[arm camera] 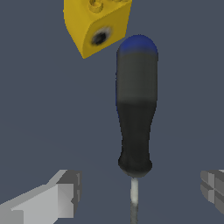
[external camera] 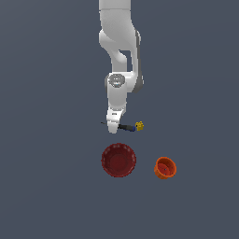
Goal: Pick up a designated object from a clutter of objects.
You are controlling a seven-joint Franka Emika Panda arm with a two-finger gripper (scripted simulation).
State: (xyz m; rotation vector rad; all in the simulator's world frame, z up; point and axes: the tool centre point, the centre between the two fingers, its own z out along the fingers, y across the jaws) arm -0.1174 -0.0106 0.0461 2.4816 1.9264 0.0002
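1. The gripper (arm camera: 139, 192) has its fingers spread wide, one on either side of the thin grey shaft, touching nothing.
2. The screwdriver (arm camera: 136, 109) lies flat on the floor; black handle, blue cap.
3. The yellow block (arm camera: 96, 24) sits just beside the cap, perhaps touching.

The Panda arm (external camera: 116, 51) is glossy white with rounded links, a dark grey seam down one side and a grey circular joint cap (external camera: 115, 80). Its fingers (arm camera: 61, 192) are pale grey and blocky.
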